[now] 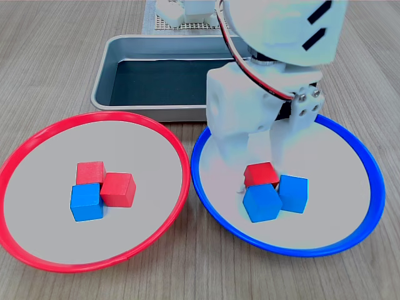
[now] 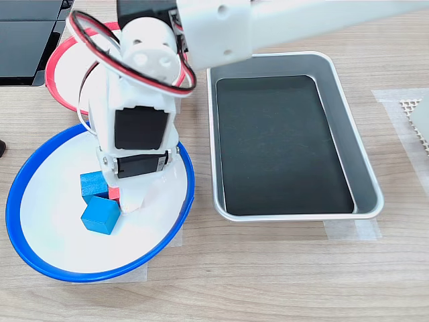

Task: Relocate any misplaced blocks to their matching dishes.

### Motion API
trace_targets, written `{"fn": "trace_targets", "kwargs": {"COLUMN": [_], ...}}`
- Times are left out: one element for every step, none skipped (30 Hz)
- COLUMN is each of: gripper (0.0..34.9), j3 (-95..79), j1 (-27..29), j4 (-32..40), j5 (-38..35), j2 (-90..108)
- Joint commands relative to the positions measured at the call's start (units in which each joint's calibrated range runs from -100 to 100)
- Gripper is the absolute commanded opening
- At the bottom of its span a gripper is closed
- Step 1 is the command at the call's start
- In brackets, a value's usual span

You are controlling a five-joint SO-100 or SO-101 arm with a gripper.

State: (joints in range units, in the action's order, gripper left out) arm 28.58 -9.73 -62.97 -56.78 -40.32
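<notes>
In the first exterior view the white gripper (image 1: 261, 164) reaches down into the blue-rimmed dish (image 1: 350, 140), its two fingers standing either side of a red cube (image 1: 260, 174); the fingers look close against that cube, though whether they actually grip it cannot be told. Two blue cubes (image 1: 261, 203) sit touching the red one on the side nearer the camera. The red-rimmed dish (image 1: 37, 134) on the first exterior view's left holds two red cubes (image 1: 117, 189) and one blue cube (image 1: 86, 201), all three bunched together and touching. Behind both dishes lies the grey metal tray (image 1: 125, 47) with its dark bottom. In the second exterior view the arm hides most of the red cube in the blue-rimmed dish
</notes>
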Motion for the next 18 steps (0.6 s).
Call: {"fn": "trace_targets", "kwargs": {"gripper": [1.6,0.4,0.4,0.4,0.4,0.4,0.4,0.4,0.4,0.4,0.4,0.4,0.4,0.4,0.4,0.4,0.4,0.4], "j3": [2.32,2.32,2.32,2.32,2.41,2.41,2.41,2.5,2.5,2.5,2.5,2.5,2.5,2.59,2.59,2.5,2.32,2.32], "j1": [0.28,0.28,0.18,0.18,0.18,0.18,0.09,0.09,0.09,0.09,0.09,0.09,0.09,-0.01,-0.01,-0.1,-0.38,-0.38], "j4": [-1.46,-1.7,-1.87,-1.95,-2.03,-2.12,-2.12,-2.12,-2.12,-2.12,-2.12,-2.12,-2.12,-2.12,-2.03,-1.95,-1.87,-1.79], "j5": [-1.95,-2.15,-2.1,-2.0,-1.95,-1.86,-1.71,-1.71,-1.66,-1.56,-1.56,-1.47,-1.42,-1.37,-1.32,-1.12,-0.88,-0.83], "j2": [0.54,0.54,0.54,0.54,0.54,0.54,0.54,0.54,0.54,0.54,0.62,0.79,0.96,1.22,1.65,2.5,3.86,4.29]}}
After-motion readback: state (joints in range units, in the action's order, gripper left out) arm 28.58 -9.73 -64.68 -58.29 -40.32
